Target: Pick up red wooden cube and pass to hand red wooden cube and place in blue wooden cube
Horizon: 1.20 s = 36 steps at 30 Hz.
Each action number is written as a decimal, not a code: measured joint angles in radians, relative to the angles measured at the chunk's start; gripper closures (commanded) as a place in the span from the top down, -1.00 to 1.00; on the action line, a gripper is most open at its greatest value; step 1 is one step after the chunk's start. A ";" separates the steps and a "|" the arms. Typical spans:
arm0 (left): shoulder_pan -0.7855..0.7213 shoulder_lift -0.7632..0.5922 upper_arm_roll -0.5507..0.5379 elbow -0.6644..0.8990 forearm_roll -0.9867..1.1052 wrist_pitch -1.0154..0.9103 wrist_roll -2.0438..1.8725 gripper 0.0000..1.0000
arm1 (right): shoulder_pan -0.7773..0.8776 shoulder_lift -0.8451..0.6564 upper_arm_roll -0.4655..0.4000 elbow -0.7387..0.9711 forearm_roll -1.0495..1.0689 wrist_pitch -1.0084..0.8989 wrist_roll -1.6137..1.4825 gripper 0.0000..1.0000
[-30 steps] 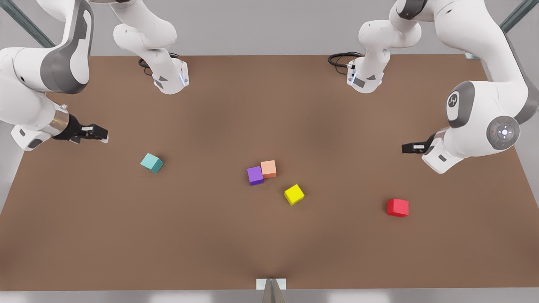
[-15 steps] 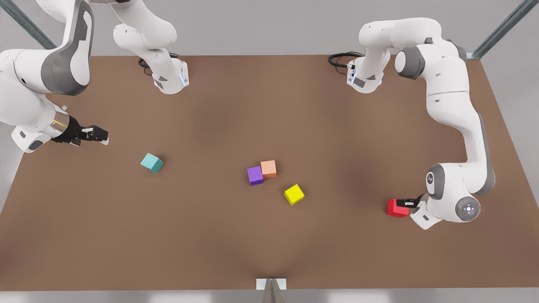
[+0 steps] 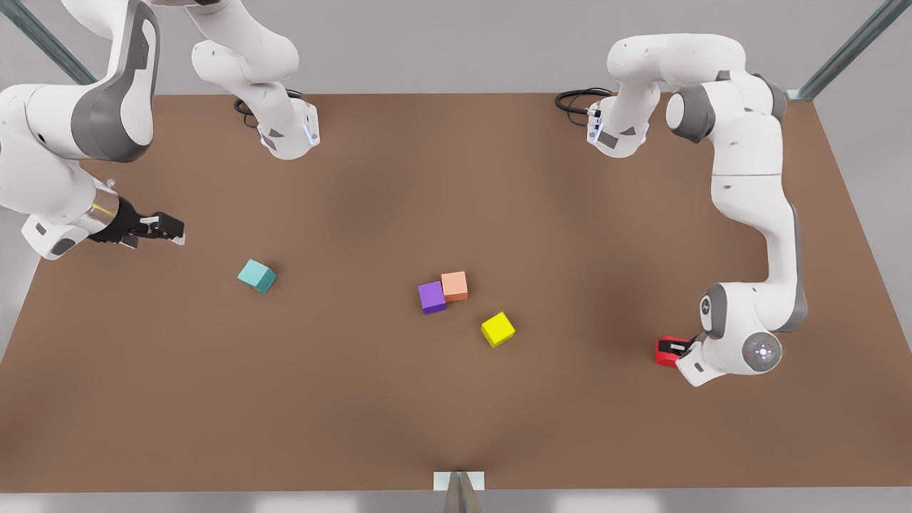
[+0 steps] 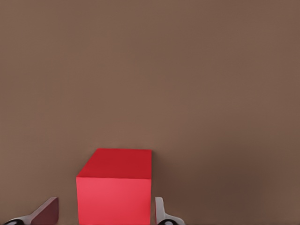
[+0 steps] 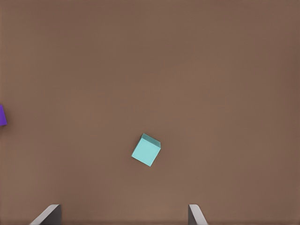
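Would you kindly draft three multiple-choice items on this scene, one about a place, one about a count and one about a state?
1. Where is the left gripper?
A. Around the red wooden cube
B. Above the yellow cube
C. Beside the purple cube

2. How many cubes lie on the table?
A. Three
B. Five
C. Seven

3. How are the right gripper's fingers?
A. Shut on the blue wooden cube
B. Shut on nothing
C. Open

Answers: 1 A, its fingers flank the red cube; 2 B, blue, purple, salmon-orange cube, yellow, red; 3 C, the right wrist view shows them wide apart above the blue cube.
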 measured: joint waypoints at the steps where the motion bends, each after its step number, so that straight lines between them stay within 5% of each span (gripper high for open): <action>1: 0.000 0.003 0.000 -0.001 0.000 0.006 0.005 1.00 | 0.000 0.000 0.000 0.000 0.000 0.000 -0.001 1.00; 16: 0.005 0.066 0.000 -0.005 -0.001 0.064 0.048 0.99 | -0.001 0.002 0.001 0.003 0.000 -0.001 -0.007 1.00; 18: 0.006 0.069 0.000 -0.004 0.001 0.074 0.050 0.44 | -0.002 0.009 0.002 0.011 0.026 -0.002 -0.014 1.00; 23: 0.004 0.063 -0.028 0.005 0.005 0.084 0.033 0.25 | -0.008 0.261 0.002 0.165 0.313 -0.008 -0.107 1.00; 27: 0.007 0.051 -0.138 0.039 -0.160 0.053 -0.033 0.25 | -0.052 0.473 0.003 0.263 0.574 -0.008 -0.286 1.00; 32: -0.027 0.086 -0.566 0.137 -0.338 0.023 -0.203 0.39 | -0.053 0.593 0.011 0.336 0.838 -0.004 -0.573 1.00; 36: -0.134 0.195 -0.711 0.199 -0.501 0.153 -0.311 0.30 | -0.052 0.645 0.051 0.345 1.002 -0.004 -0.826 1.00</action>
